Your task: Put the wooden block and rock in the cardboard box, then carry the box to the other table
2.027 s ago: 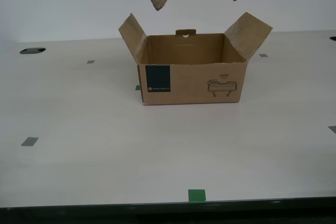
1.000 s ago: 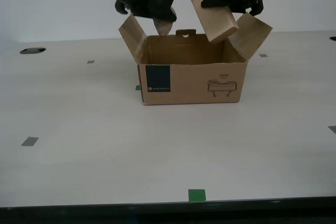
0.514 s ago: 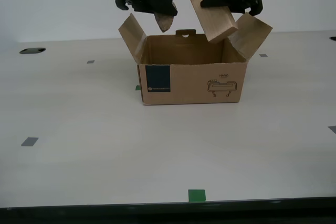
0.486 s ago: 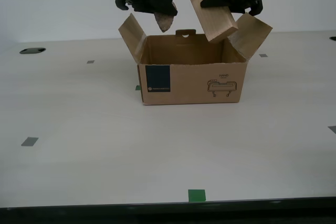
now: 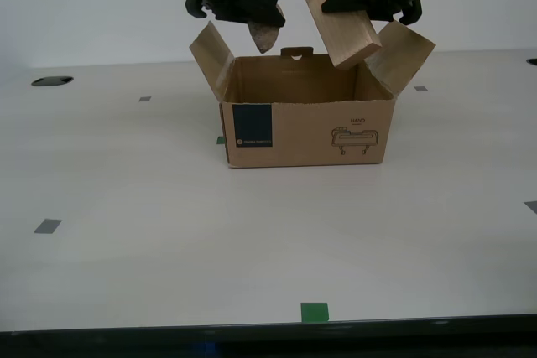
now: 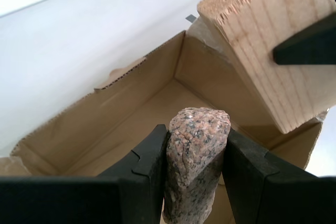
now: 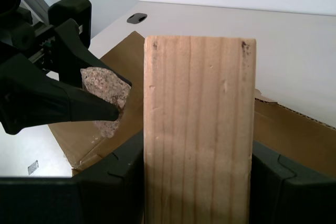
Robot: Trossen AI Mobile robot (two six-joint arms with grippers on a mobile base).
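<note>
Exterior view: the brown corrugated cardboard box (image 5: 307, 111) sits open on the beige tabletop (image 5: 168, 241), both arms hovering over it. Second wrist view: my second gripper (image 6: 193, 153) is clamped on the pinkish speckled rock (image 6: 195, 157), standing on end right above the box's opening. First wrist view: my first gripper (image 7: 195, 179) pinches the pale rectangular wooden block (image 7: 198, 129), long axis running out past the jaws, tilted down toward the box. I'd lower both inside before releasing, clear of the flaps
</note>
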